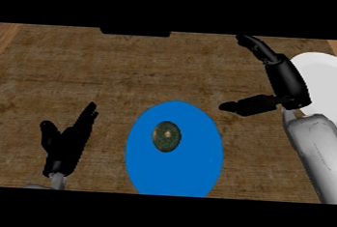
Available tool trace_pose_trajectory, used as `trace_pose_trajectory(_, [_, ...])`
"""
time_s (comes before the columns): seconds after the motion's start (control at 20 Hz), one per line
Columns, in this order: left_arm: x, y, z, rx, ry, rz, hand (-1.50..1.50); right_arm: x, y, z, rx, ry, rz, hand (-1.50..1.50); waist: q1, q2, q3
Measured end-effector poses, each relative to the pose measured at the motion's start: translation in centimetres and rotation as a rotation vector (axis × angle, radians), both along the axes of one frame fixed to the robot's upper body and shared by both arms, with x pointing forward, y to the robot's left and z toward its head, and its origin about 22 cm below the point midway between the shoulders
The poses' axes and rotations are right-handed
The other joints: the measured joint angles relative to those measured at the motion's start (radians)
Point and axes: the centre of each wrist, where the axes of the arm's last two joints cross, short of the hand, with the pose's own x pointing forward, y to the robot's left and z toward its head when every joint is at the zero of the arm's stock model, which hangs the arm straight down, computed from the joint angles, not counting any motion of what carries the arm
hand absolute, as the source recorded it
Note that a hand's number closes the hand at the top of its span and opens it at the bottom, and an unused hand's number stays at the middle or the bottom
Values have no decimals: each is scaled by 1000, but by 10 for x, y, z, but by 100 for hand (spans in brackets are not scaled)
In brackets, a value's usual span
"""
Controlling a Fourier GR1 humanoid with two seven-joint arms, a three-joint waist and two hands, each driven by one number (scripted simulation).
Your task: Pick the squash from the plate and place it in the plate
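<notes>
Wooden counter (73,72), squash (167,136) on blue plate (197,170), white plate (327,75) partly hidden behind spread right robot hand (287,85), left robot hand (66,144) open

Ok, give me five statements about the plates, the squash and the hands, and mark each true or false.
1. The squash lies on the blue plate. True.
2. The right hand is curled round the squash. False: it is open, above and to the right of the blue plate, holding nothing.
3. A white plate sits at the right edge, partly behind the right hand. True.
4. The left hand rests on the white plate. False: it shows at the lower left, open with its fingers up, beside the blue plate.
5. The squash is already on the white plate. False: it is on the blue one.
</notes>
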Motion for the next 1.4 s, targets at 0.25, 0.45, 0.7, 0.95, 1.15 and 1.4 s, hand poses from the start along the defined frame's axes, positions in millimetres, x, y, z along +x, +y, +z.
trace_pose_trajectory(0.25, [-1,2,-1,-1,5,4,0,-7,12,25,-289,67,93,-150,-7,-5,-1])
trace_pose_trajectory(0.45, [-1,3,-3,-3,1,-1,0,-18,37,38,-438,107,119,-150,-7,-5,0])
trace_pose_trajectory(0.7, [1,2,-1,-7,12,-6,0,-37,72,35,-563,146,114,-150,-4,-3,1])
trace_pose_trajectory(0.95, [-1,0,0,1,4,-5,0,-52,103,18,-621,162,84,-150,0,-2,1])
trace_pose_trajectory(1.15, [3,-2,-4,-10,2,-10,0,-59,117,10,-678,198,76,-150,0,-2,2])
trace_pose_trajectory(1.4, [0,0,-4,0,-7,-9,0,-71,132,-8,-706,249,102,-150,0,-2,2])
